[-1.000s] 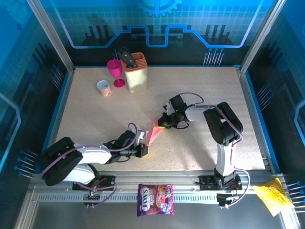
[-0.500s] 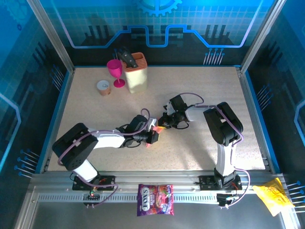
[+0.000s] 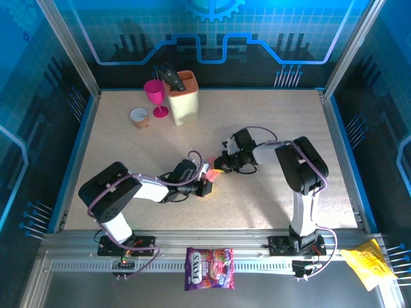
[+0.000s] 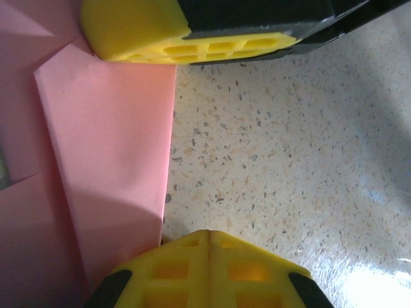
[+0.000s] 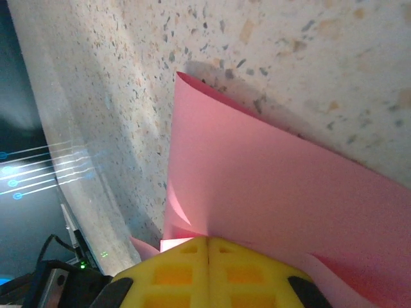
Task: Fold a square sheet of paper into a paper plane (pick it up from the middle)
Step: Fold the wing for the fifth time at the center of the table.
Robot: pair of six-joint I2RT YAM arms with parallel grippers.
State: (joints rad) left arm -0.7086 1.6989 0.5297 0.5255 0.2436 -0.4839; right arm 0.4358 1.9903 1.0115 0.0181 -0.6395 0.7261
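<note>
The pink-red paper [image 3: 211, 172], folded into a narrow strip, lies on the speckled table [image 3: 128, 147] between my two grippers. My left gripper [image 3: 205, 185] is shut, its yellow tips [image 4: 210, 235] resting on the table at the paper's [image 4: 109, 160] near edge. My right gripper [image 3: 222, 164] is shut too. Its tips [image 5: 207, 239] press down on the folded paper [image 5: 270, 179], whose layers curl up slightly at the left. In the left wrist view the right gripper's yellow finger [image 4: 192, 38] sits on the paper's far end. The paper plane's dart shape is not discernible.
A magenta goblet [image 3: 155, 96], a beige knife block [image 3: 183, 99] and a small cup [image 3: 139, 117] stand at the back left. A purple candy bag [image 3: 209, 268] and a yellow wrapper [image 3: 366, 264] lie on the front rail. The table's right half is open.
My left gripper slid up and to the right along the paper, towards the right gripper, and now covers most of the strip. The right gripper has stayed nearly still.
</note>
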